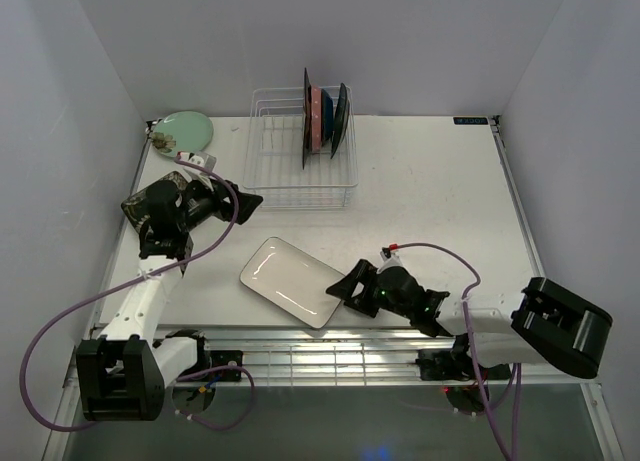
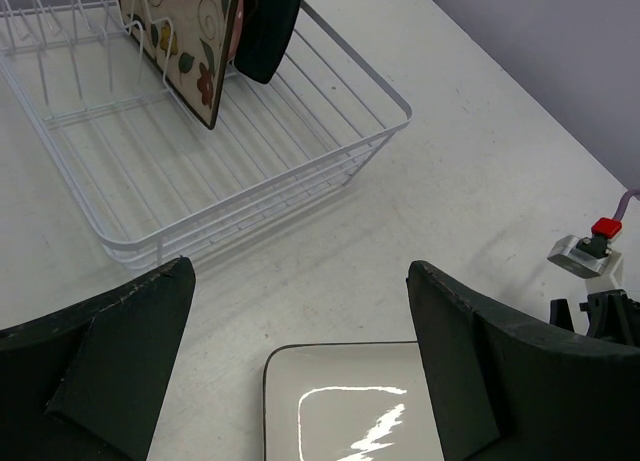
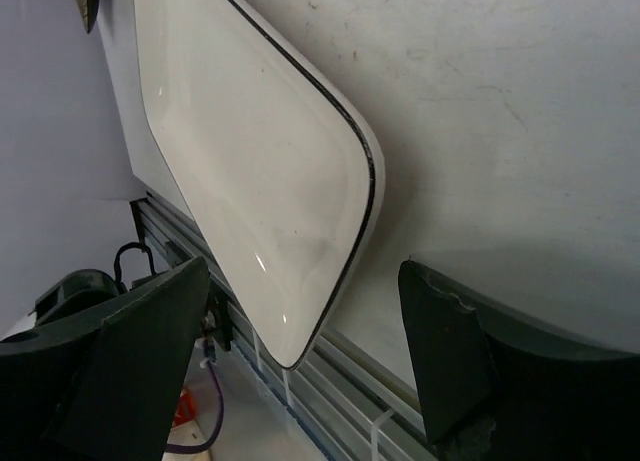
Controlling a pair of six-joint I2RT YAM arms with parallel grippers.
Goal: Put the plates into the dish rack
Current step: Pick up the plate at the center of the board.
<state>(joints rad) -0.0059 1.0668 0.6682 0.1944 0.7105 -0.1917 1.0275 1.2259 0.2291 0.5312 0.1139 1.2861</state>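
The white wire dish rack stands at the back centre. Several plates stand upright in its right part, among them a patterned square plate and a dark plate. A white rectangular plate lies flat near the front edge. Its near right corner reaches between the fingers of my right gripper, which is open and not clamped on it. My left gripper hovers open between the rack and the white plate, holding nothing. A round pale green plate lies at the back left.
A dark patterned plate lies partly hidden under the left arm. Purple cables loop off both arms. The metal rail of the table's front edge runs just under the white plate's corner. Walls close in the left, back and right.
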